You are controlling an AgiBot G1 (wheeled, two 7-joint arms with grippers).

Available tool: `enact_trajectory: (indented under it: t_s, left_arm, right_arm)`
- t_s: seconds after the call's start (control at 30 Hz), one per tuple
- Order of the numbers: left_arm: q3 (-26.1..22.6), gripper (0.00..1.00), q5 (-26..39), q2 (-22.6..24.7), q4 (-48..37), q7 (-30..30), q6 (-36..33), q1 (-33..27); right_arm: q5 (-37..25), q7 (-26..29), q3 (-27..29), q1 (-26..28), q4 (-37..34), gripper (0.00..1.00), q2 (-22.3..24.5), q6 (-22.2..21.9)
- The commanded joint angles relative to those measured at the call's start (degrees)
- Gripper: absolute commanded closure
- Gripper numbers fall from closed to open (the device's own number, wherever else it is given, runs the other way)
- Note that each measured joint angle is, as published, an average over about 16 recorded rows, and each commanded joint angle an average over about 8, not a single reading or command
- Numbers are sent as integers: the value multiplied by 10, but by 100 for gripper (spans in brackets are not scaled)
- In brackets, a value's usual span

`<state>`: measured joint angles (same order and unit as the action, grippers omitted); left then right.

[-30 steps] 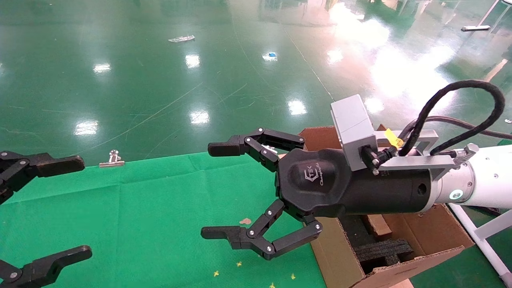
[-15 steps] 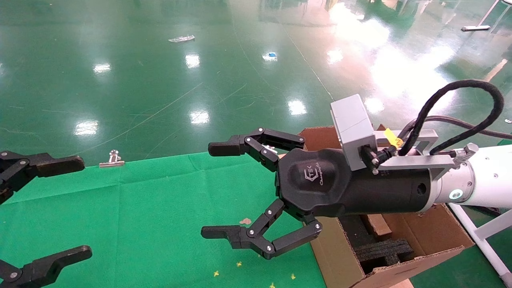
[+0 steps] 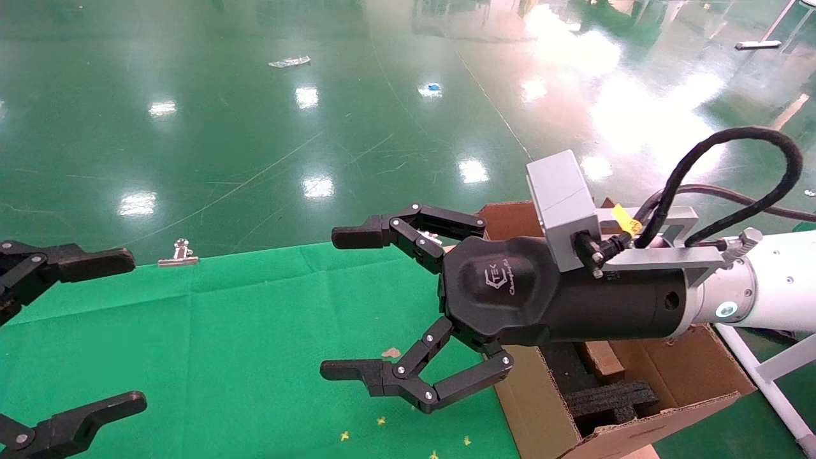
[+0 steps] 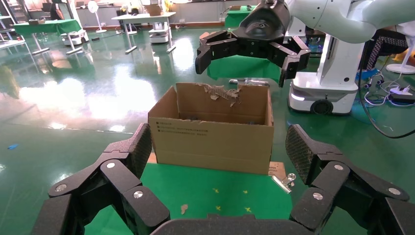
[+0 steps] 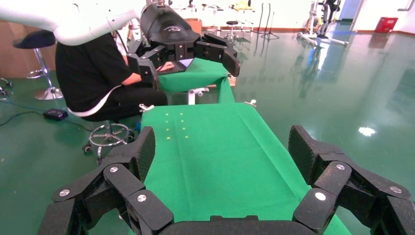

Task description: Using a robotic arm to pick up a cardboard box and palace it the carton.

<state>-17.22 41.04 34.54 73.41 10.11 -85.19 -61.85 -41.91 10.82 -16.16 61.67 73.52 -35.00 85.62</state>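
Green cloth covers the desk (image 3: 223,331); our right pincer (image 3: 357,306) hovers above it, fingers spread, empty. The carton (image 3: 644,395) sits right; our left pincer (image 3: 95,331) waits released, far left.

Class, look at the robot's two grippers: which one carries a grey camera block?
The right gripper, over the green cloth beside the carton; the left gripper shows only bare black fingers.

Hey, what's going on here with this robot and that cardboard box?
Nothing is being held right now. The right gripper hangs open above the green cloth, just beside the large carton, which sits open with black foam inside. The left gripper is also open, at the cloth's left side. The small cardboard box meant to go into the carton isn't clearly visible in any view, so I can't say where it is.
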Motion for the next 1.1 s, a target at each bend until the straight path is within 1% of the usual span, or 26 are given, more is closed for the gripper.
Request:
enact_trajectory:
  t_s: [0.03, 1.1]
  left_arm:
    - [0, 0, 0, 0, 0, 0, 0, 0]
    - [0, 0, 0, 0, 0, 0, 0, 0]
  right_arm:
    - [0, 0, 0, 0, 0, 0, 0, 0]
    - [0, 0, 0, 0, 0, 0, 0, 0]
